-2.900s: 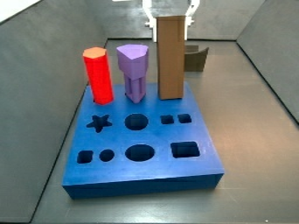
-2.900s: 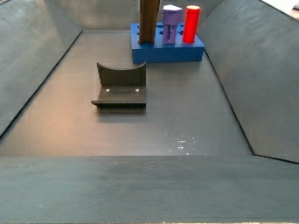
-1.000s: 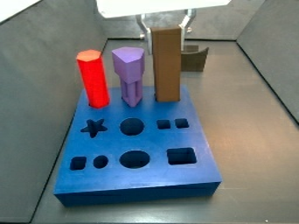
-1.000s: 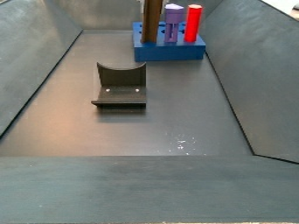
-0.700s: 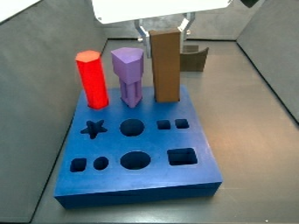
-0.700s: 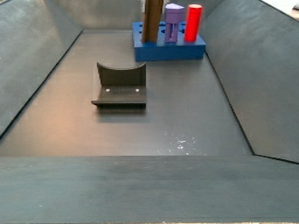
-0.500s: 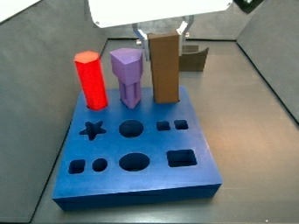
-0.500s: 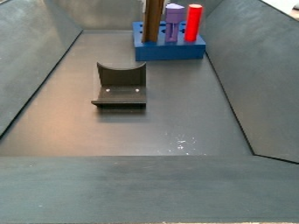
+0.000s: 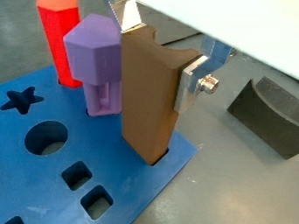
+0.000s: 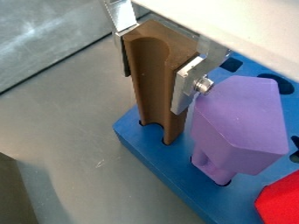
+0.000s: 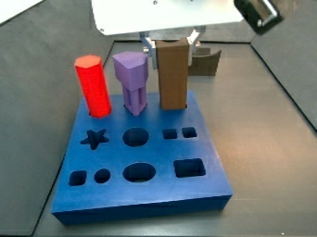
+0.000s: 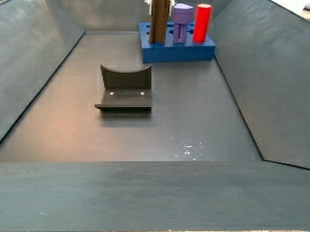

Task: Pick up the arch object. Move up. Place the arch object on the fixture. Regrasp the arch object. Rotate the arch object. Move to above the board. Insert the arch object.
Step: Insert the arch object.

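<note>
The brown arch object stands upright with its foot in a hole at the back corner of the blue board, beside the purple peg. My gripper comes down from above and is shut on its top. In both wrist views the silver fingers press flat against opposite sides of the arch object. The dark fixture sits alone on the floor, apart from the board, and shows behind the board in a side view as the fixture.
A red hexagonal peg and a purple peg stand in the board's back row next to the arch object. Open star, round and square holes lie in front. Grey sloping walls enclose the floor.
My gripper has come down with the arch object, which now sits lower in its hole. The board has shifted slightly. The fixture has not moved.
</note>
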